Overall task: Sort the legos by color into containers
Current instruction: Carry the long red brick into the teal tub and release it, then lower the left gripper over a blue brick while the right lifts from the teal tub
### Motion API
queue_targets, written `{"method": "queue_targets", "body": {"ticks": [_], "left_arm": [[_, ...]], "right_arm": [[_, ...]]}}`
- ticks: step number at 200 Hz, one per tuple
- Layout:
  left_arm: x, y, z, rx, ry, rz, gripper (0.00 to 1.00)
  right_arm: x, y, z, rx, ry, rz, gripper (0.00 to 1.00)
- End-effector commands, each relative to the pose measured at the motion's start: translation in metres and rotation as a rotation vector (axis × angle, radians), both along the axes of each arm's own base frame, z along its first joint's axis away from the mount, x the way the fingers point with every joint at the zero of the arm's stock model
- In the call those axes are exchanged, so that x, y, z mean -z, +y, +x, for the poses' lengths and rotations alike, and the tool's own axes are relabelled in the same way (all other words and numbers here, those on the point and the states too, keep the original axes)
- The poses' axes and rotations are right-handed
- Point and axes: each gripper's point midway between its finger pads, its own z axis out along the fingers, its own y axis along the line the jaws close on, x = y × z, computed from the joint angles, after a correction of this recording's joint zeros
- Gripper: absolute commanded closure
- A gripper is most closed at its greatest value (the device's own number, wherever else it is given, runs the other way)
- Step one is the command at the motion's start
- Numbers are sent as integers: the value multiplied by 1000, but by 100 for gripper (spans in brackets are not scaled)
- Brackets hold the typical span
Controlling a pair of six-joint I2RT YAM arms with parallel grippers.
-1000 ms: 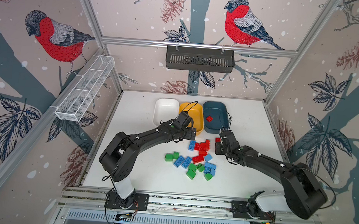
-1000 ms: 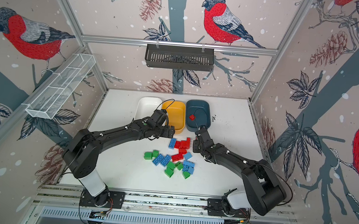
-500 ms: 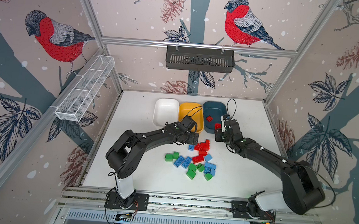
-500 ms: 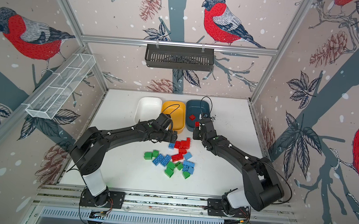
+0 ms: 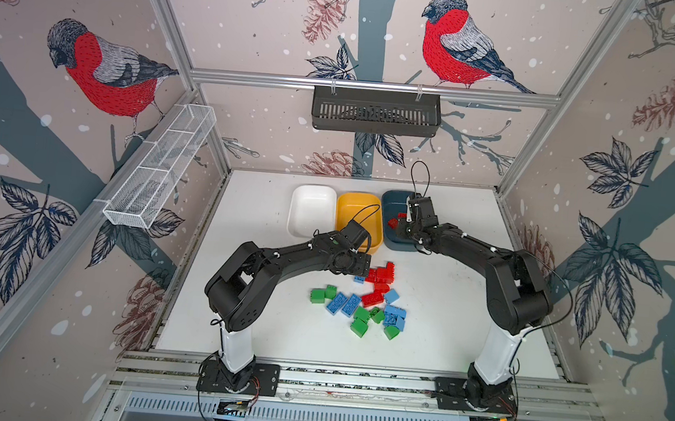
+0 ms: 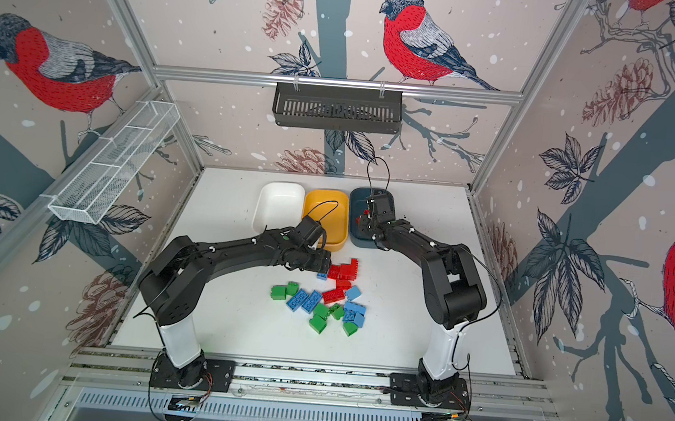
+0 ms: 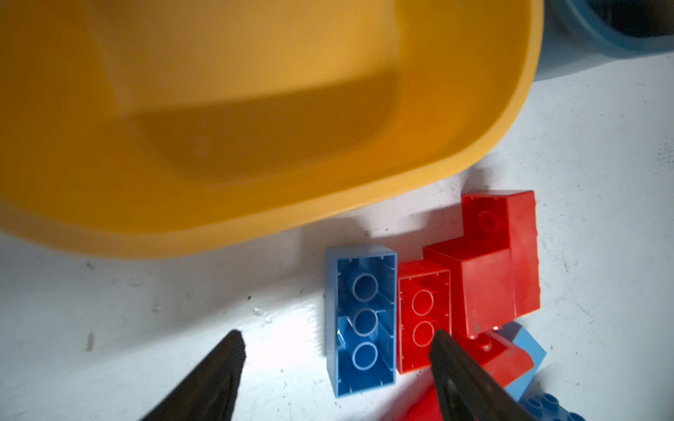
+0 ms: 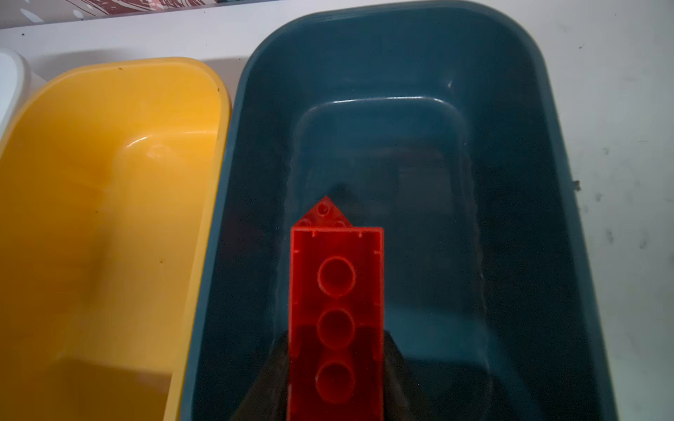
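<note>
Red, blue and green legos point(image 5: 373, 302) lie in a loose pile mid-table in both top views. Behind them stand three containers in a row: white point(image 5: 313, 192), yellow point(image 5: 359, 200) and dark teal point(image 5: 391, 197). My left gripper point(image 7: 337, 337) is open and low at the pile's far edge. An upturned long blue brick point(image 7: 364, 320) lies between its fingers, and a red one point(image 7: 423, 310) sits beside it. My right gripper point(image 8: 335, 346) is shut on a long red brick point(image 8: 337, 291) over the teal tub point(image 8: 529, 145). Another red brick point(image 8: 324, 213) lies in that tub.
A black slotted basket point(image 5: 375, 113) hangs on the back wall and a white wire-mesh basket point(image 5: 160, 167) on the left wall. The yellow tub's rim point(image 7: 474, 156) is close behind the left gripper. Metal rails run along the table's front edge.
My right gripper has carried the red brick from beside the pile to above the teal tub. My left gripper has come from the yellow tub down to the pile, its jaws narrowing.
</note>
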Motion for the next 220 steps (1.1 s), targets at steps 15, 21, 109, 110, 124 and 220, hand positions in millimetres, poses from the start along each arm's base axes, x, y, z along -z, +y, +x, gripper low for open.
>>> {"method": "queue_targets", "body": {"ticks": [15,21,109,110,124,220], "left_arm": [[8,3,-4,4,16,31,30],[9,3,-5,4,17,36,31],[21,-3,-11,43,40,52,48],[21,-3,-11,43,40,51,48],[23,-4,-12,51,45,55,49],[23,32,-16,-60,32,155,55]], "right_arm": [[-3,-5,8,48,0,-11,53],[-6,-4,8,52,-8,-4,50],[-57,-9,-7,78,-134,63,1],[-58,-9,-8,77,-135,64,1],[-63,-11,-9,84,-148,66,1],[-66,-13,-12,93,-164,71,1]]}}
